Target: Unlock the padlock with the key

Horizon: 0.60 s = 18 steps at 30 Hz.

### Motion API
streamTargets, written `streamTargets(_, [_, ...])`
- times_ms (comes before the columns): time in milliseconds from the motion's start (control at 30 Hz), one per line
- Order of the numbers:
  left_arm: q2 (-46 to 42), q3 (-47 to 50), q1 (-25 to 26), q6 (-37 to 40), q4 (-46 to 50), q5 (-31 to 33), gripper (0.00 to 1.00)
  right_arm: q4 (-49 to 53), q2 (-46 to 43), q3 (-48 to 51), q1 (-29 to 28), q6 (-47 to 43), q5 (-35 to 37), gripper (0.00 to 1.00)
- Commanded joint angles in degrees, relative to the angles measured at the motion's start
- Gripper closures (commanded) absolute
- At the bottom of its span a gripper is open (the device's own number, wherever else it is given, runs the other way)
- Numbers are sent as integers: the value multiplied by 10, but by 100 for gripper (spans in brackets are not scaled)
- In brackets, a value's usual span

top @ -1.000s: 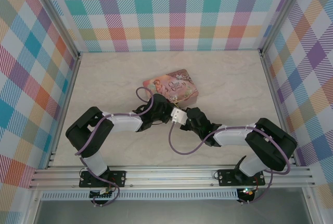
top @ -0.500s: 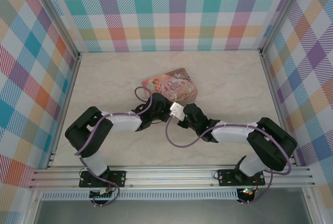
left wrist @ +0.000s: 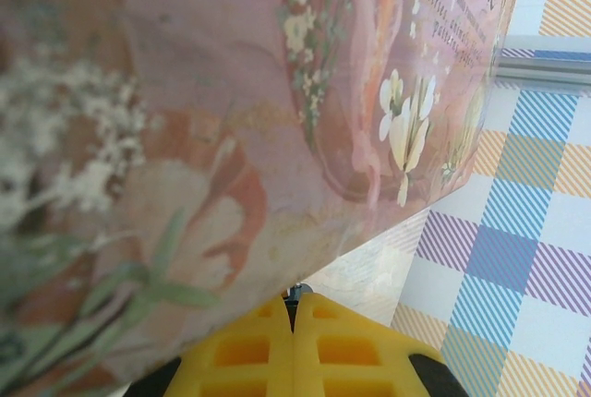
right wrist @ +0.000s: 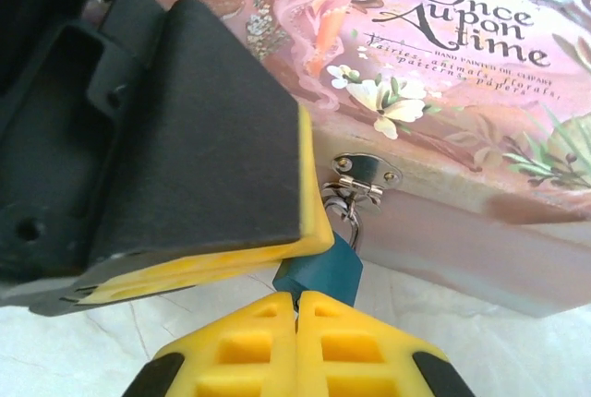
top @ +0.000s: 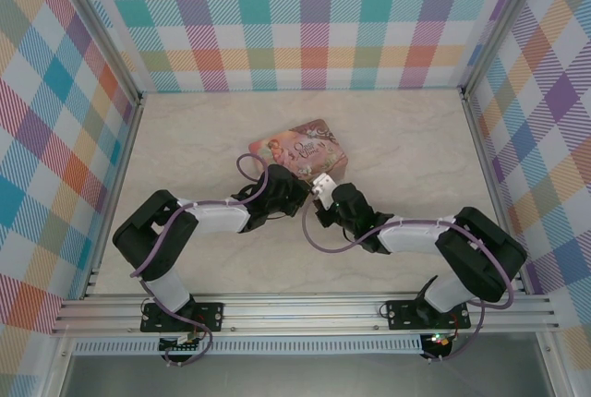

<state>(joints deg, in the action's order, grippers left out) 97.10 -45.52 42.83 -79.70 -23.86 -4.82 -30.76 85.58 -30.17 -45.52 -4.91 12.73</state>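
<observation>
Broadly, we see the marbled table (top: pixel 185 138) carrying one large object, the pink "Once Upon a Time" tin (top: pixel 300 148), set near the centre where both arms can reach its front wall. Both arms are folded inward so that their tips meet at that wall, which is where the fastening sits.

The right gripper (right wrist: pixel 297 299) has its yellow fingers almost together. Its tips lie against the lower edge of the padlock (right wrist: pixel 319 270), probably to steady it. We cannot tell whether a corner of it is pinched.

The left gripper (left wrist: pixel 295 301) is closed, and one pad (right wrist: pixel 314 203) lies just beside the padlock's upper part.

The blue padlock hangs from the tin's small metal hasp (right wrist: pixel 365 172), low against the front wall, just above the table.

The metal at the left fingertips is the tin's hasp and the padlock's shackle.
</observation>
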Motion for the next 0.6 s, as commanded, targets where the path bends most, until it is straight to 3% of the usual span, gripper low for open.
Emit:
streamTargets(0, [-13, 13, 2, -16, 25, -27, 100, -43, 6, 23, 33, 95, -70, 100])
streamTargets(200, [-7, 9, 2, -15, 25, -30, 100, -96, 22, 44, 66, 159, -139, 100])
streamTargets(400, [-8, 10, 2, -13, 30, -28, 100, -102, 34, 47, 74, 172, -151, 100])
streamTargets(567, [-18, 10, 0, -6, 46, -20, 81, -90, 40, 45, 74, 166, -147, 100])
